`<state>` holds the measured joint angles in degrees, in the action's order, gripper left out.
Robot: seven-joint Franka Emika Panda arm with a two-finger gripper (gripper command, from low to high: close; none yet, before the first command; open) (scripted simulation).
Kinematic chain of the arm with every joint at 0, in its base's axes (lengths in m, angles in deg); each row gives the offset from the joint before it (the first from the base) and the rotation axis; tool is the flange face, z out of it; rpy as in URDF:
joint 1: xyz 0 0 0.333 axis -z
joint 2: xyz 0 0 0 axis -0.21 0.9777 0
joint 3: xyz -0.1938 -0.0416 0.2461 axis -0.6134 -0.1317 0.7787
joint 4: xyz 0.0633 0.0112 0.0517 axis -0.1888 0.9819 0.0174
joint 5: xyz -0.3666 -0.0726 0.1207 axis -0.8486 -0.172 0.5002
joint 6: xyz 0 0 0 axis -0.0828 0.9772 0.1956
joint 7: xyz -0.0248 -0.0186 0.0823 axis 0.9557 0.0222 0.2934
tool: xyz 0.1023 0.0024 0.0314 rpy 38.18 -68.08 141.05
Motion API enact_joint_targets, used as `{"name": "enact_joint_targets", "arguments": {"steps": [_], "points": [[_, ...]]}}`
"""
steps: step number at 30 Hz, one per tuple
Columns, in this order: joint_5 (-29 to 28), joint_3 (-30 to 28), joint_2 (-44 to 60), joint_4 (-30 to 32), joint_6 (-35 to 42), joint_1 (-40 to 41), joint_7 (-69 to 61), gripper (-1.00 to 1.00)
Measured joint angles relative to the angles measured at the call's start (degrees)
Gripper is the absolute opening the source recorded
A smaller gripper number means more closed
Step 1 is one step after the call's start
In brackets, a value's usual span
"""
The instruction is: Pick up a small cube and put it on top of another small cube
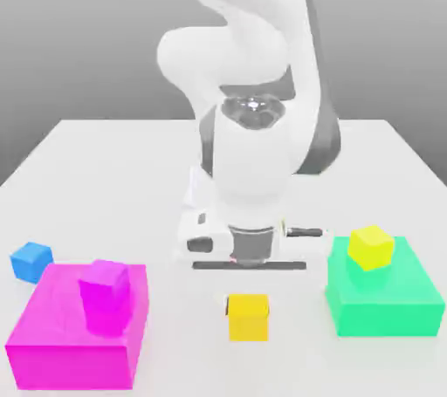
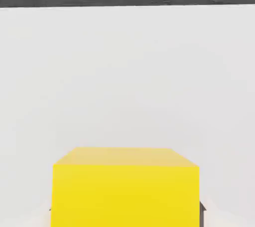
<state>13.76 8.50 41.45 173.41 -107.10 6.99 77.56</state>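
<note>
The white Panda arm (image 1: 249,81) is standing at the table's centre, bent forward so that its wrist and hand are pointing down toward the tabletop. The gripper (image 1: 251,266) is hanging just above the table, at about twelve o'clock from the golden cube (image 1: 248,316), and its fingers are hidden behind the hand's body in the exterior view, but the jaws are clenched on the cube.

The golden cube is held in the air above the white table (image 1: 87,168), at roughly six o'clock from the arm's base, between the hand's fingers and lifted. In the hand view the same golden cube (image 2: 125,186) is filling the near part of the picture, held above the pale surface.

The lemon-yellow cube (image 1: 371,247) is resting on top of the big green block (image 1: 381,299), at about four o'clock from the arm's base, on the exterior view's right. It is lying slightly turned on the block's top face, near its far edge.

On the exterior view's left, a big magenta block (image 1: 70,334) is lying at about eight o'clock, carrying a small magenta cube (image 1: 105,286) on its top. A small blue cube (image 1: 31,260) is sitting on the table just beside that block, at its far left corner.
</note>
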Motion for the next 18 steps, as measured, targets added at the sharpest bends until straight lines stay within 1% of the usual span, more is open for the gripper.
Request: {"name": "enact_joint_targets", "arguments": {"steps": [2,6,11,13,17,18], "points": [[1.9,1.7,-4.1,0.9,3.0,-4.1,1.1,-1.00],[4.8,5.0,-12.1,2.9,8.8,-9.0,4.2,-1.00],[7.6,10.9,-21.2,5.3,15.5,-15.6,8.7,-1.00],[7.3,12.3,-19.9,6.2,13.5,-16.0,9.9,-1.00],[5.3,13.8,-13.0,7.8,5.0,-15.2,11.8,-1.00],[5.1,13.9,-12.0,8.0,3.8,-15.1,12.0,1.00]]}}
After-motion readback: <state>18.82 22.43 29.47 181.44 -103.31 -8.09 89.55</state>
